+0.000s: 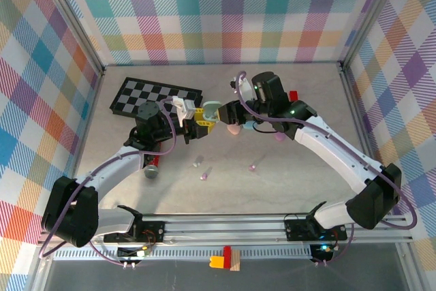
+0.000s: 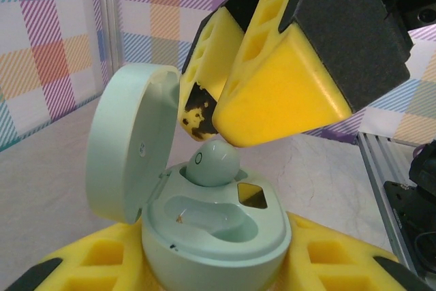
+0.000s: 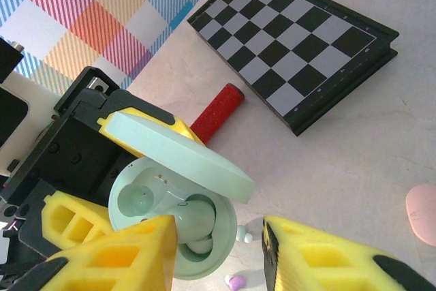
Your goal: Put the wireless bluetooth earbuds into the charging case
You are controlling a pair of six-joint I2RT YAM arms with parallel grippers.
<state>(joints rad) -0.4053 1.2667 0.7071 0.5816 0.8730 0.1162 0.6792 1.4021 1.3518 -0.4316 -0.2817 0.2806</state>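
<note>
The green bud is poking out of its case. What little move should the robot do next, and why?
Probably press gently down with the right claw. The green earbud sits in its socket in the case but looks raised above the rim, just under that claw's tips. The left claw holds the case, lid open.

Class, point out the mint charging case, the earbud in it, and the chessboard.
mint charging case (image 2: 126, 149), left wrist view, inside of open lid.
earbud (image 2: 212, 162), left wrist view, rounded top.
chessboard (image 3: 293, 42), right wrist view, middle of board.
</note>
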